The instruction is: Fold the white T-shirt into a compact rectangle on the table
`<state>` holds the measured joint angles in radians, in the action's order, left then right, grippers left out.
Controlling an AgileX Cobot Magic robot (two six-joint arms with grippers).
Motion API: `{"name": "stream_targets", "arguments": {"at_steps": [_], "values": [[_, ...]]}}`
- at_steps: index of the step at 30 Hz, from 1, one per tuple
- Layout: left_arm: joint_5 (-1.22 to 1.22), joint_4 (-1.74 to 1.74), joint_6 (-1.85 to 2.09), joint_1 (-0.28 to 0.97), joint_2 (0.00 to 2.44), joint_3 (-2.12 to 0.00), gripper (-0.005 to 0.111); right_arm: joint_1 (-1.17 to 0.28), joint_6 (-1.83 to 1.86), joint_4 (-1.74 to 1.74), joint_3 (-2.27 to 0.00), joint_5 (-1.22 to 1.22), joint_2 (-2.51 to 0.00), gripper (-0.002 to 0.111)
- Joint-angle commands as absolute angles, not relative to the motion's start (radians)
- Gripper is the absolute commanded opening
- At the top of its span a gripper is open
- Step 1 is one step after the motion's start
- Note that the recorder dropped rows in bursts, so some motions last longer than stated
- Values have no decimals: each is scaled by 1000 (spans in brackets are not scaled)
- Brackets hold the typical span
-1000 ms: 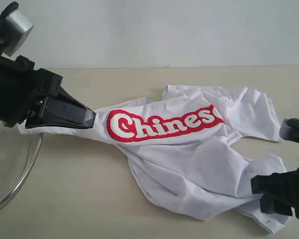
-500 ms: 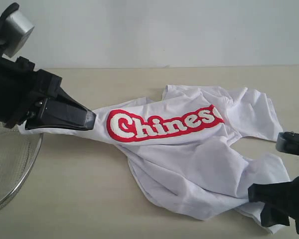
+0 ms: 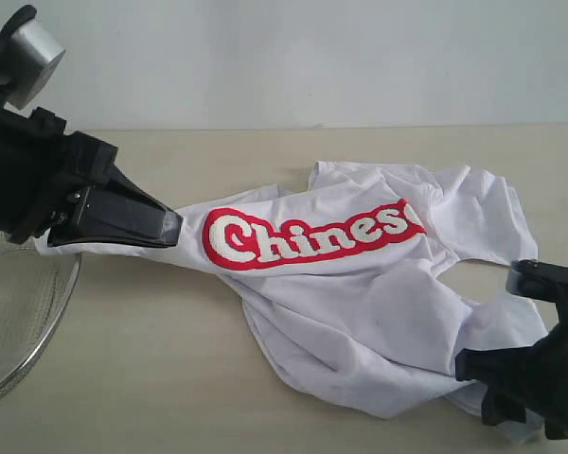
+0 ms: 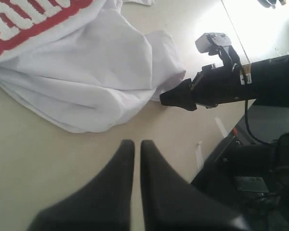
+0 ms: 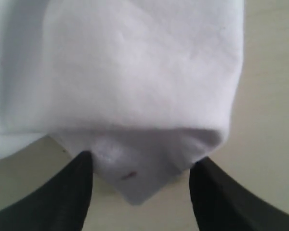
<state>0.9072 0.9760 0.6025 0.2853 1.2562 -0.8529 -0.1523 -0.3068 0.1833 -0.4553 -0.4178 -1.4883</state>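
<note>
1. Where the exterior cam looked across the table (image 3: 151,378), we found the white T-shirt (image 3: 360,312) lying crumpled, not flat. It ran from L of centre to the near R corner of the view.
2. Red-backed "Chinese" lettering (image 3: 308,236) faced up, slanting across the upper part of the fabric.
3. L gripper (image 3: 173,225): fingers pressed together w/ barely a slit between them. The wrist cam showed nothing in that slit, bare tabletop underneath, and the shirt lying beyond the tips. In the exterior view it sat in front of the shirt's L end; we couldn't tell if it touched cloth.
4. R gripper (image 3: 473,386): jaws spread wide, low at the shirt's near R corner. The wrist cam showed a folded corner of white cloth poking in between the two fingers (image 5: 82,192). The cloth wasn't pinched, and tabletop was visible on either side of the point.
5. Wire-mesh basket (image 3: 19,312) sat at the far L edge, partly behind the L arm and near the shirt's L end.
</note>
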Motion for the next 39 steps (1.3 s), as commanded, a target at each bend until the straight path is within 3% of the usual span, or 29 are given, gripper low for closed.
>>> {"name": "stream_targets", "arguments": {"at_steps": [1,3,4,7,22,29,34,37,39], "values": [[913,992,607,289,1251,-848,5,-148,-294,176,-459,-373,-1497,52],[913,1004,607,289,1251,-848,5,-148,-292,176,-459,-374,-1497,40],[913,1010,607,289,1251,-848,5,-148,-275,176,-459,-378,-1497,26],[913,1013,607,289,1251,-848,5,-148,-253,172,-459,-400,-1497,0],[920,1012,607,289,1251,-848,5,-148,-214,-41,-492,-726,-1497,0],[924,1012,607,289,1251,-848,5,-148,-373,-284,-518,-876,-1497,0],[920,1012,607,289,1251,-848,5,-148,-371,-243,-550,-874,-1497,1],[920,1010,607,289,1251,-848,5,-148,-344,-221,-550,-857,-1497,13],[920,1010,607,289,1251,-848,5,-148,-342,-221,-550,-854,-1497,35]]}}
